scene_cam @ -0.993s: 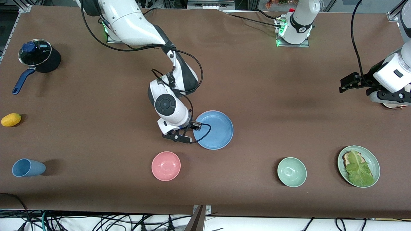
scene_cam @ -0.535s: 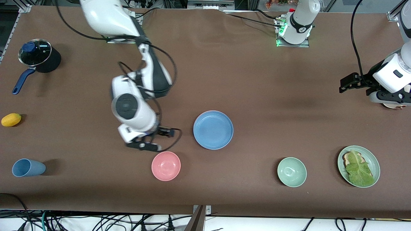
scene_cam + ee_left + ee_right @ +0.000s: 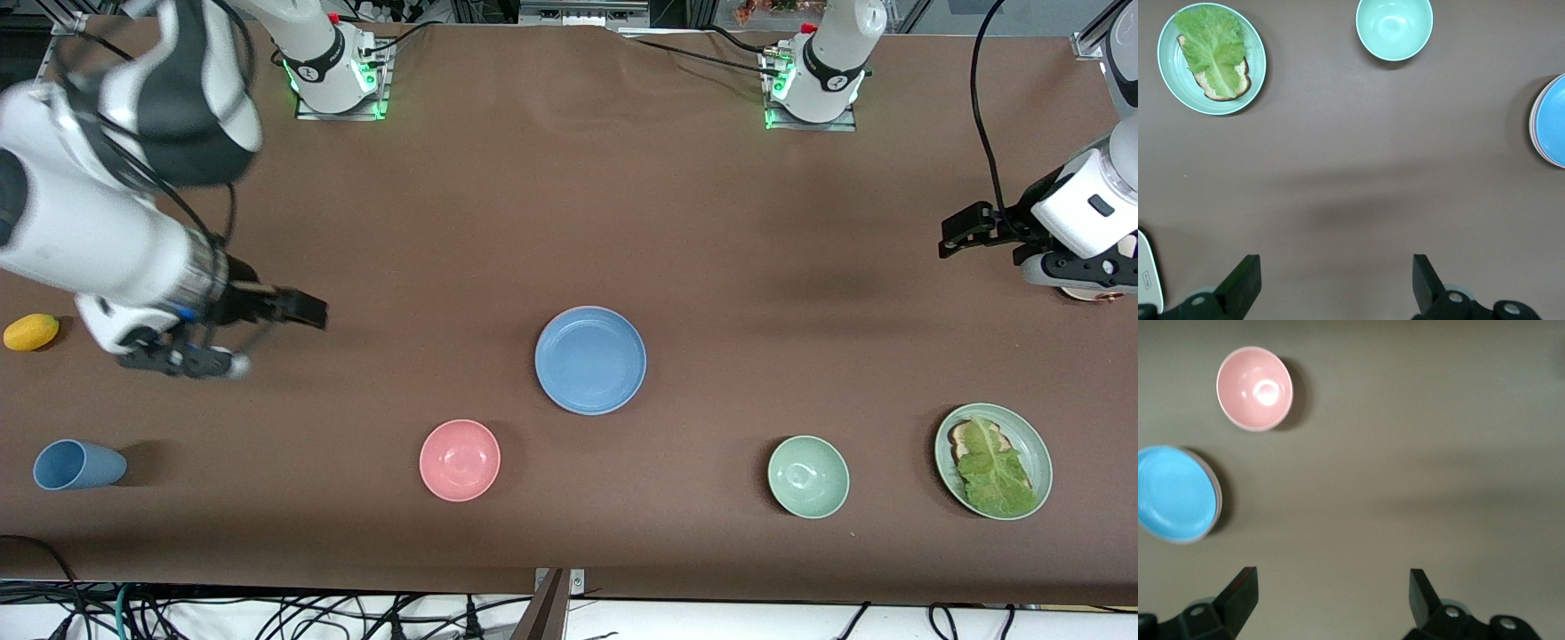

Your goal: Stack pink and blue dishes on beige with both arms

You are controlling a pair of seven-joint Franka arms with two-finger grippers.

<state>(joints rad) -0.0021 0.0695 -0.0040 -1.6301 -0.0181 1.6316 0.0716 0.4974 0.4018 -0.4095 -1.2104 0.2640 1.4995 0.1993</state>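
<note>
The light blue plate lies at the table's middle, also seen as the blue plate and the blue plate in the wrist views. A thin pale pink edge shows under it in the left wrist view. The beige plate is hidden. My right gripper hangs open and empty over bare table toward the right arm's end, as the right gripper also shows. My left gripper waits open and empty at the left arm's end, with only cloth between the left gripper fingers.
A pink bowl, green bowl and green plate with lettuce sit nearer the camera. A blue cup, a lemon and a lidded pot stand at the right arm's end. A pale object lies under the left gripper.
My right gripper has pulled away from the blue plate's rim and swung up toward the right arm's end of the table. The plate stayed put. The left arm has not moved.
</note>
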